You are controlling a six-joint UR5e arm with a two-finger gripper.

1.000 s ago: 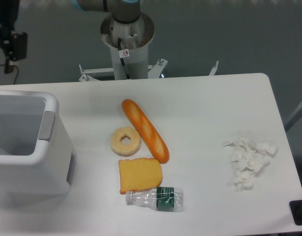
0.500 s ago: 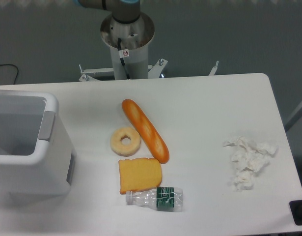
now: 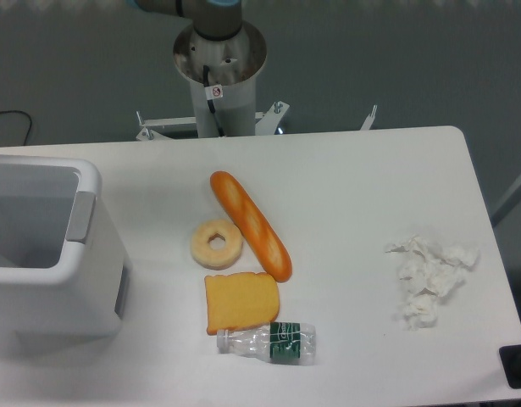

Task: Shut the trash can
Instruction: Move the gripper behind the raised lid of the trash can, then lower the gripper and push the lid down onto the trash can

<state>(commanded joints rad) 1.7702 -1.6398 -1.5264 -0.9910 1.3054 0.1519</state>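
Note:
The trash can (image 3: pixel 82 288) is a large white boxy bin at the left of the table, cut off by the left frame edge. Its top is open and I see into its grey inside. A grey rectangular latch tab (image 3: pixel 80 216) sits on its right rim. The lid does not show in the frame. My gripper is out of view; only the arm's base column (image 3: pixel 219 80) shows behind the table at the top.
A baguette (image 3: pixel 251 225), a donut-shaped ring (image 3: pixel 216 243), a slice of toast (image 3: pixel 241 302) and a lying plastic bottle (image 3: pixel 267 342) are in the table's middle. Crumpled white tissues (image 3: pixel 429 275) lie at the right. The table's edge runs along the right.
The dark gripper seen at the top left a second ago has moved out of the frame to the left. Nothing on the table has moved.

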